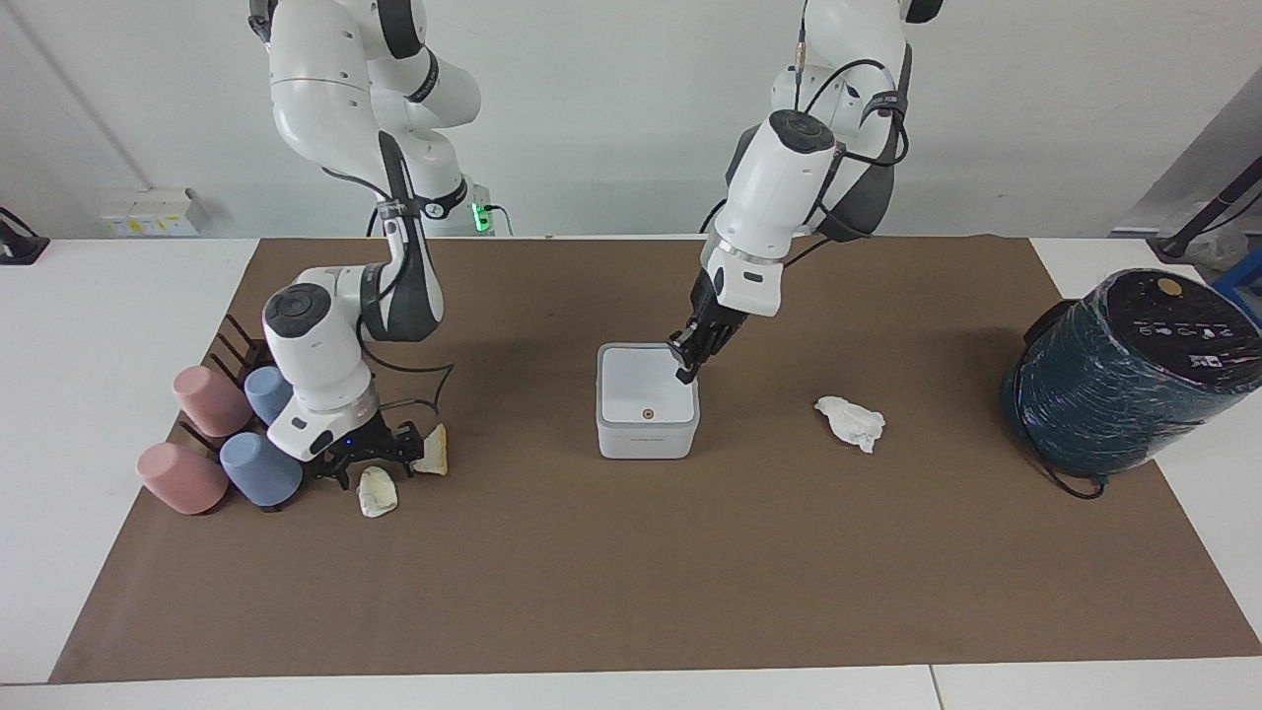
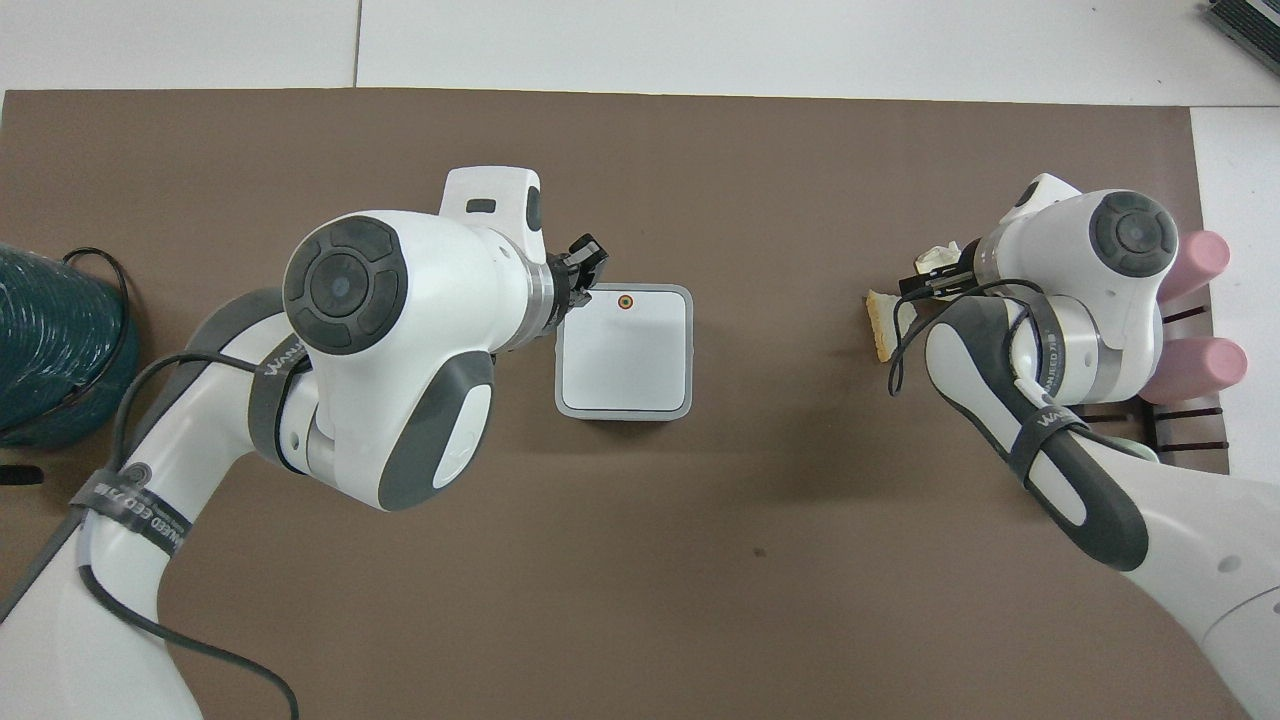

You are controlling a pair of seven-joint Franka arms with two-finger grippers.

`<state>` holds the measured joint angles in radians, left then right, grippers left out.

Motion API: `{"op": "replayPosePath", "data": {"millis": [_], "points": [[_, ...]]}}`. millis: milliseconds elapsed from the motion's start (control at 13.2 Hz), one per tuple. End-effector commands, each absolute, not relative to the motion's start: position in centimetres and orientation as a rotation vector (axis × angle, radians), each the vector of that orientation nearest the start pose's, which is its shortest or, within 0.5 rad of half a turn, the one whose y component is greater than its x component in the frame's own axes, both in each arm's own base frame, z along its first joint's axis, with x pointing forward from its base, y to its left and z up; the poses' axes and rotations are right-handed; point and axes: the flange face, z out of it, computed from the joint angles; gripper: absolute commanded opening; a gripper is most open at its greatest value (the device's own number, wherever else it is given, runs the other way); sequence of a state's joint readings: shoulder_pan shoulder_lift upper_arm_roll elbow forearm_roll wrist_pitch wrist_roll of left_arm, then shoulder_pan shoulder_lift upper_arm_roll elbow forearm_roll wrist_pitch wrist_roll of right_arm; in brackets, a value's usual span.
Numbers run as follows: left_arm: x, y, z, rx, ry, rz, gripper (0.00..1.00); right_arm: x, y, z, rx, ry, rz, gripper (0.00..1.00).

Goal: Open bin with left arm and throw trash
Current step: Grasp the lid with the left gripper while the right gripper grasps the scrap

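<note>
White bin [image 1: 647,414], brown mat [image 1: 631,572], pink and blue cups [image 1: 202,434]

bin [image 1: 647,399] mid-mat [image 1: 631,592], bread and one wad beside cups [image 1: 260,469]

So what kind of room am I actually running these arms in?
Probably a robotics lab, not a home: two arms bolted at a white table, brown paper mat under staged props, bare white wall.

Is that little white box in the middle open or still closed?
Closed. The bin has its lid lying flat, orange dot on top, nothing of the inside showing. The left gripper, fingers shut, is over one edge of it.
</note>
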<state>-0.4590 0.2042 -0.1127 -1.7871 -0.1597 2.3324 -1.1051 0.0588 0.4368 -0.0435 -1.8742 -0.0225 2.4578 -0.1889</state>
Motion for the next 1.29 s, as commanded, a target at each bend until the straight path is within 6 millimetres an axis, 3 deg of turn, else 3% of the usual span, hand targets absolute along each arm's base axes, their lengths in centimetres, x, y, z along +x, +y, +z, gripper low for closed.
{"op": "replayPosePath", "data": {"millis": [0,76,152,456,836,988,1216], "points": [[53.7,-36.7,44.1,-3.326,-1.115,-0.176,0.0,65.0,1.0,28.4,-3.148,-0.405,-0.226,0.49],[53.6,-37.3,43.6,-3.331,-1.131,-0.184,0.0,64.9,1.0,28.4,-3.148,-0.402,-0.219,0.11],[53.6,-37.4,43.3,-3.331,-1.132,-0.186,0.0,65.0,1.0,28.5,-3.148,-0.395,-0.217,0.0],[52.8,-38.0,41.7,-3.334,-1.123,-0.186,0.0,65.5,0.9,30.5,-3.122,-0.307,-0.206,0.0],[52.0,-39.3,38.3,-3.327,-1.092,-0.158,0.0,65.6,2.6,37.0,-3.112,-0.146,-0.274,0.0],[52.6,-39.0,39.2,-3.321,-1.096,-0.149,0.0,65.0,2.9,39.4,-3.109,-0.107,-0.28,0.0],[55.9,-36.6,45.4,-3.266,-1.112,-0.066,0.0,63.8,3.2,43.3,-3.102,-0.09,-0.281,0.0]]}}
